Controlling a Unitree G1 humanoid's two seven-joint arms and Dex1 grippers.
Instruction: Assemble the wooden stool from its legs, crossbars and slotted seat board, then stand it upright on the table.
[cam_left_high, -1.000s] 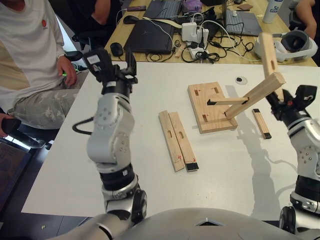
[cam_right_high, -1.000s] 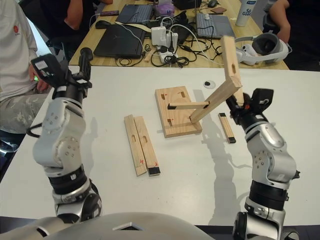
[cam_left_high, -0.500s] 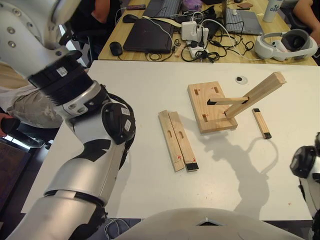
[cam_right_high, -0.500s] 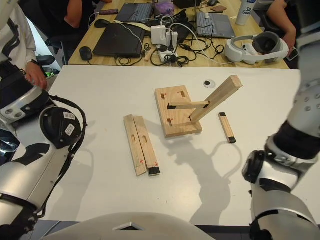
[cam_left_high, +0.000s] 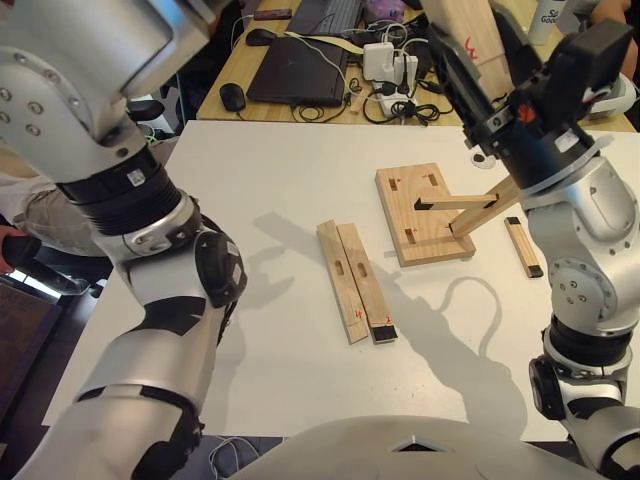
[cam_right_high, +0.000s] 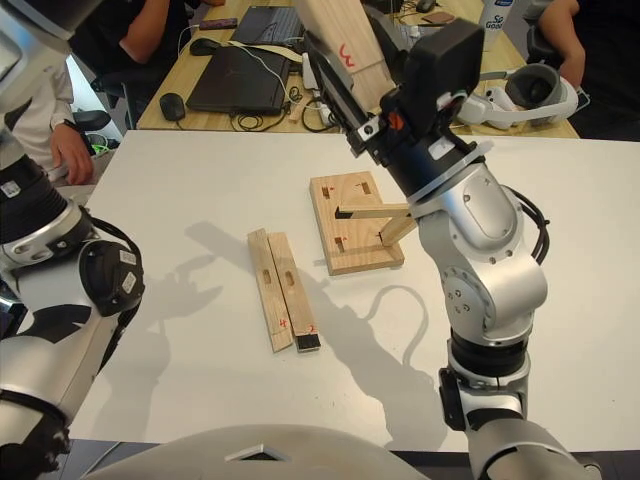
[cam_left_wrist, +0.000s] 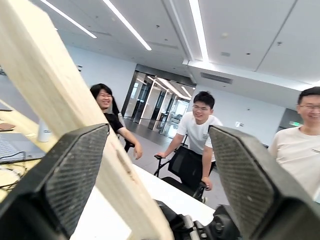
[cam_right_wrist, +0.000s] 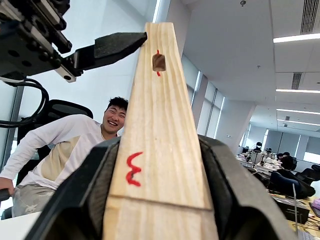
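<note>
Pale wooden leg (cam_right_wrist: 159, 125) bears a red mark and a slot

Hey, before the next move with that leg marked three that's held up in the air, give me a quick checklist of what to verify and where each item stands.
1. Right gripper clamped on leg marked 3: ok.
2. Left gripper gripping that leg: not ok; it is open, with the leg between its fingers.
3. Seat board flat on the table: ok.
4. Fitted leg and crossbar firmly seated: cannot tell.
5. Empty slot on the board: ok.
6. Spare legs and loose crossbar clear of the board: ok.
</note>
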